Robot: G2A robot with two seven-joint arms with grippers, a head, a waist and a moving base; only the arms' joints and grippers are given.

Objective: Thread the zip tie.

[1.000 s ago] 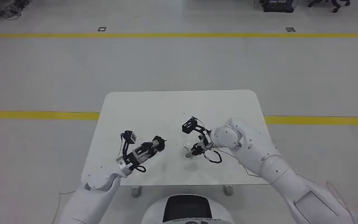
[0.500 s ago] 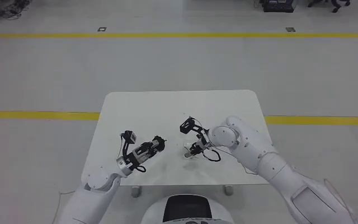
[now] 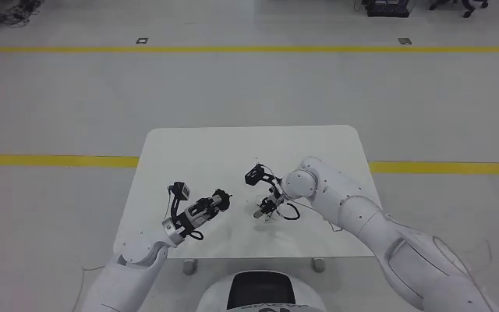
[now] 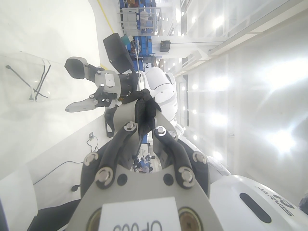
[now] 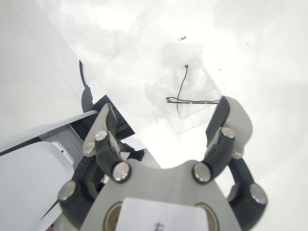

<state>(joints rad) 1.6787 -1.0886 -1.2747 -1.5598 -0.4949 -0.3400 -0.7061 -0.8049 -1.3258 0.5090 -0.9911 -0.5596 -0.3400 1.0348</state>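
"While you're standing on that side, can you see where the zip ties [image 5: 192,102] are?"

"Yes. A few thin black ones lie crossed over one another inside a clear tray [image 5: 209,77]. The tray sits flat on the white table [image 3: 234,148], toward the robot's edge and a little right of the middle."

"And the right tool [image 5: 163,117]?"

"It hangs just over the tray with its fingers [image 5: 217,116] spread wide and nothing between them. Looking along it, one finger sits in front of the ends of two ties. Seen from the left arm's side, though, the tips point at the tray and look apart from the ties. I can't tell whether anything touches."

"What about the left tool [image 4: 144,108]?"

"That one is off to the left of the tray, above the table. It's near the right tool but clearly apart from it, and it's turned toward it. Its fingers are pressed together. Something dark shows in the seam between them, and I can't make out whether that's only the pads or a thing pinched there."

"So none of the ties is lifted?"

"The ones I can see all lie in the tray."
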